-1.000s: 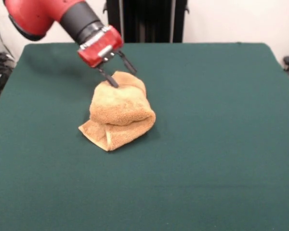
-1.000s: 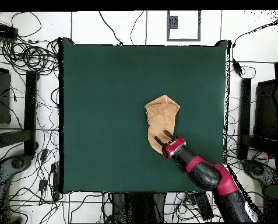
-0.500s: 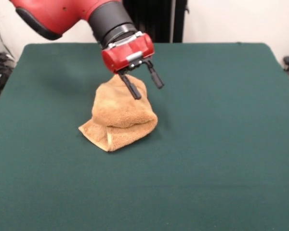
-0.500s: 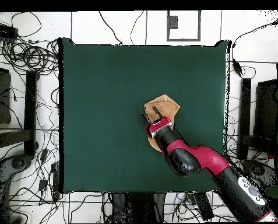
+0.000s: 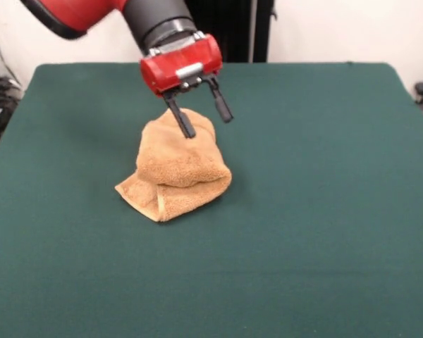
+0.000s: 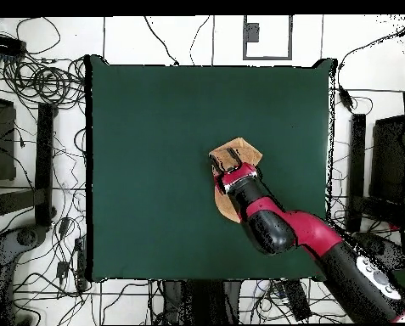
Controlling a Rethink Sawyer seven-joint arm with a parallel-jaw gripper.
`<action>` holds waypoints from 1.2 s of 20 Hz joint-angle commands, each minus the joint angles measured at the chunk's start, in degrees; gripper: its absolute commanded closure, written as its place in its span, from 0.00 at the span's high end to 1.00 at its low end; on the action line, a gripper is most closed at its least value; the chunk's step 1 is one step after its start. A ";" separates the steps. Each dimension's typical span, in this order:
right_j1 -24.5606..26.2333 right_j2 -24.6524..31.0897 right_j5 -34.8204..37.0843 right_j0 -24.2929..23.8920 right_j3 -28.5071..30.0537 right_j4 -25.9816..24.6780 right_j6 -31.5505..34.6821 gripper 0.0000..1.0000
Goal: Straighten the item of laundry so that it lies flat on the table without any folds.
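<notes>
Towel [image 5: 176, 169] bunched near mid-table, gripper [image 5: 201, 116] spread and empty above it.

I saw wide bare green felt round the towel on every side of the table [image 5: 324, 211]. From overhead the towel [image 6: 246, 153] ran lengthwise from the robot's edge towards the far edge, folded over itself. Against half a second before, I found the gripper [image 6: 231, 159] slightly higher over the towel's top, fingers parted, gripping nothing.

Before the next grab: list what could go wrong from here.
1. The towel is bunched in stacked folds; closing the open gripper over its top could pinch several layers and lift the whole lump.
2. Both fingertips are above the cloth; dragging could slide the towel across the table.
</notes>
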 commanded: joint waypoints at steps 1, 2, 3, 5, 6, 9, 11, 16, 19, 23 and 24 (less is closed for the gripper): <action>-16.50 -4.32 20.17 0.68 8.14 16.03 16.30 1.00; -17.93 -3.83 21.73 0.15 8.99 17.60 15.88 1.00; -19.56 -2.83 24.11 -0.91 10.02 19.40 15.13 1.00; -20.64 -1.24 26.72 -2.86 11.06 21.13 13.27 1.00; -20.82 -0.41 28.30 -3.97 11.38 21.92 12.07 1.00; -17.11 1.02 34.64 -7.52 9.49 22.77 6.01 1.00; -12.69 0.65 36.96 -9.52 7.49 21.79 2.02 1.00; -1.17 -2.24 35.34 -12.79 3.22 18.09 -1.99 1.00; 7.85 -1.57 33.58 -17.53 2.37 16.42 -5.40 1.00; 17.08 -1.14 33.65 -22.27 -0.15 12.53 -11.90 1.00; 18.47 -0.93 34.00 -22.82 -0.84 12.07 -12.46 1.00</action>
